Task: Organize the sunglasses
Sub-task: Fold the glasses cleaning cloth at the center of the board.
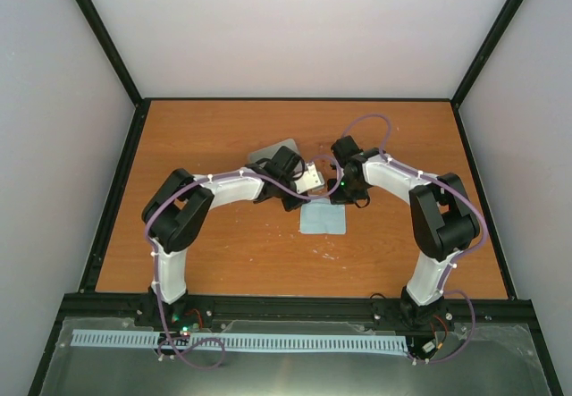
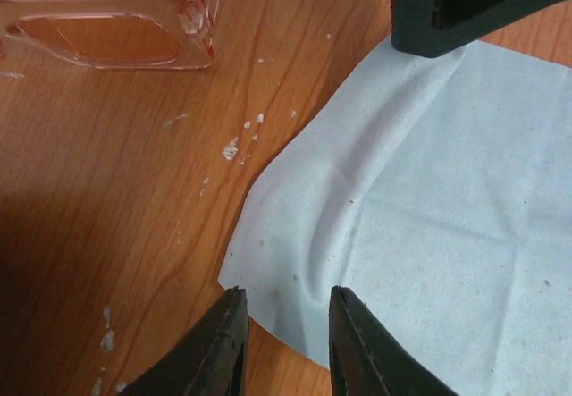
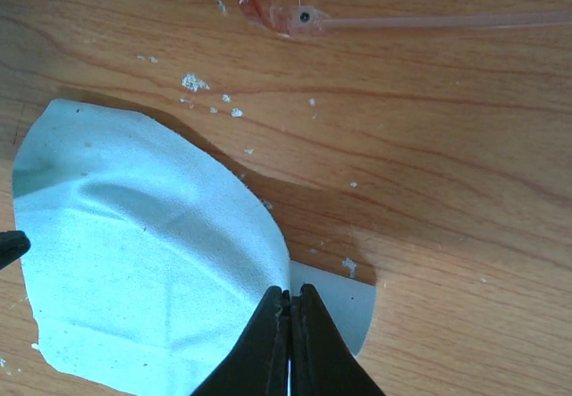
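Two arms meet over a light-blue cloth (image 2: 447, 217) at the middle of the orange wood surface (image 2: 107, 190); the right pincer (image 3: 288, 299) is clamped on the cloth's edge, its fingers pressed together with the fabric between them, and that side of the cloth is raised and curled over, throwing a shadow on the wood; the left pincer (image 2: 286, 302) hangs just above the opposite corner, its two dark fingers apart with a narrow gap between them, gripping nothing; the sunglasses (image 2: 189, 22) lie on the bare wood just beyond the cloth, near it but not touching, with one translucent reddish lens frame showing at the upper left of the left wrist view and a slim arm running out from the hinge to the right in the right wrist view; pale flecks dot the wood between sunglasses and cloth; from above, a grey case (image 1: 268, 155) lies behind the left arm's wrist, partly hidden by it.
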`<control>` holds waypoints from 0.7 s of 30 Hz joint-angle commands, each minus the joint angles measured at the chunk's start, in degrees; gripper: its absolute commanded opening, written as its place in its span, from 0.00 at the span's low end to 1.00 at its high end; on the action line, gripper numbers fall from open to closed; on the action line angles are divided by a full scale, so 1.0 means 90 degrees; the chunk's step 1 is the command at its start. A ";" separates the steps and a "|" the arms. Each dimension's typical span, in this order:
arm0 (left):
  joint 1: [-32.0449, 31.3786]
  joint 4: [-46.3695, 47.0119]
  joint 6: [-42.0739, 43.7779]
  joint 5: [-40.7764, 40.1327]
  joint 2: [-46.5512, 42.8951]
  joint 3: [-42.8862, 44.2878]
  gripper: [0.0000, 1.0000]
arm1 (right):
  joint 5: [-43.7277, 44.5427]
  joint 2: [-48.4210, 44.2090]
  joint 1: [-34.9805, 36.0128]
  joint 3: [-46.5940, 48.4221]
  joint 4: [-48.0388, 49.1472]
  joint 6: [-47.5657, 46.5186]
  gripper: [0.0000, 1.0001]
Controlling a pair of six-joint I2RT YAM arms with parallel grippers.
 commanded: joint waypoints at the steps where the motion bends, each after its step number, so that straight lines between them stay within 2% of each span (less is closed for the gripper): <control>1: -0.0053 0.0172 -0.0069 -0.0019 0.0144 0.0232 0.28 | 0.0049 0.0037 -0.0001 0.0012 0.0058 -0.0026 0.03; 21: 0.0100 0.0479 -0.0322 -0.0126 0.0520 0.0482 0.27 | 0.0017 0.0051 -0.0001 0.0009 0.0032 -0.0055 0.03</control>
